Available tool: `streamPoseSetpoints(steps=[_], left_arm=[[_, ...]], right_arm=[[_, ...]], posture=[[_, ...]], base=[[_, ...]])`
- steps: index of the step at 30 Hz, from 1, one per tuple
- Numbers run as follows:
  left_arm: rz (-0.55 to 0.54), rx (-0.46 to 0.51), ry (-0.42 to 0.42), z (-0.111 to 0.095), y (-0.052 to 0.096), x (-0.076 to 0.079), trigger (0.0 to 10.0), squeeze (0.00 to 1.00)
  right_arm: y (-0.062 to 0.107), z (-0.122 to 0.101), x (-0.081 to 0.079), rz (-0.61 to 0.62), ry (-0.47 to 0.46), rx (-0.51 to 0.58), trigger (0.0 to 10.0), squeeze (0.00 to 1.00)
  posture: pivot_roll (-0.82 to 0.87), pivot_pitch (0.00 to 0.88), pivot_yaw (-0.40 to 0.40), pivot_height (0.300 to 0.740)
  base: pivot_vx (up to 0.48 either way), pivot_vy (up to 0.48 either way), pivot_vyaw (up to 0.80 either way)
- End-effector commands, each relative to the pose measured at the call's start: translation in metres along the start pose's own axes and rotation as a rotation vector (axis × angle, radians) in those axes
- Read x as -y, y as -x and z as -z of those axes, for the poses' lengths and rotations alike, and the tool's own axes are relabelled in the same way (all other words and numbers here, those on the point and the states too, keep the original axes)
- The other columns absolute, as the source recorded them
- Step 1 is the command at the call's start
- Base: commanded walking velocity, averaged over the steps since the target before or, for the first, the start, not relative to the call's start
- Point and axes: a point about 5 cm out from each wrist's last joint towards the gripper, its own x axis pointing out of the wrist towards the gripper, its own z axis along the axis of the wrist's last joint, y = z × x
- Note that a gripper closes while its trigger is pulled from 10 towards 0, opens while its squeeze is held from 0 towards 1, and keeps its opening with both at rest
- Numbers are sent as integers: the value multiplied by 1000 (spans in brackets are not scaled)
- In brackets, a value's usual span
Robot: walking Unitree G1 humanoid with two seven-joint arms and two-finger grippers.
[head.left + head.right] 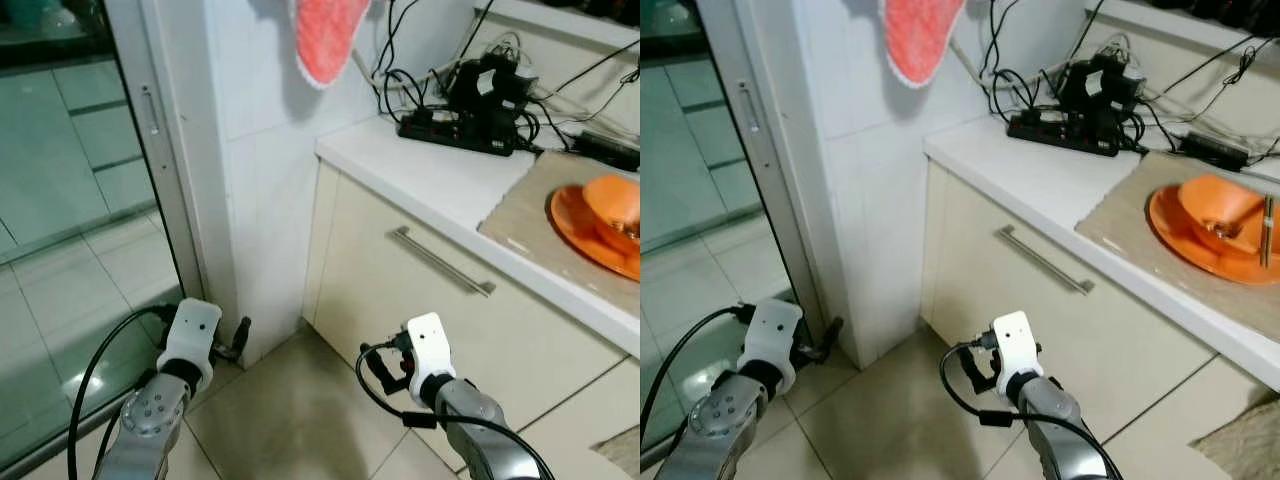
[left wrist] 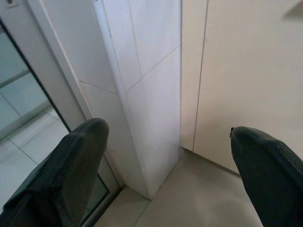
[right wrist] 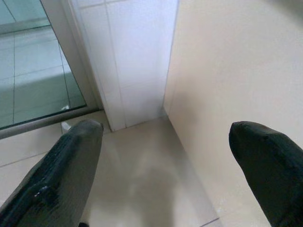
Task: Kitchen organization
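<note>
1. While both arms hang low by the cabinet, the left tool [image 2: 165, 175] and right tool [image 3: 165, 175] gape apart, holding nothing.
2. Orange dishes [image 1: 1215, 228] sit untouched on the table [image 1: 1040, 180]; organizing looks unstarted.

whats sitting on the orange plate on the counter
An orange bowl sits on the orange plate, with a dark utensil leaning across its rim. The bowl's contents and the plate beneath it are partly visible.

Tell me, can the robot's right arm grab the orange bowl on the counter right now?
Probably not yet. The right gripper hangs open, low by the cabinet front, well below the counter. The orange bowl sits up on top, farther right.
</note>
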Motion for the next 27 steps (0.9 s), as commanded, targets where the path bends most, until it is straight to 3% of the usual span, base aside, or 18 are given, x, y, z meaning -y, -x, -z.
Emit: streamPoseSetpoints(steps=[1, 22, 27], left_arm=[[13, 21, 17, -5, -2, 4, 10000, 0], [16, 52, 31, -11, -4, 6, 10000, 0], [18, 52, 32, -11, -3, 6, 10000, 0]], right_arm=[[3, 0, 9, 42, -2, 6, 10000, 0], [3, -4, 11, 47, -9, 41, 10000, 0], [3, -4, 10, 43, -12, 38, 10000, 0]], posture=[[-17, 0, -25, 740], [-11, 0, -37, 740], [-10, 0, -41, 740]], base=[[0, -334, 0], [0, 0, 0], [0, 0, -758]])
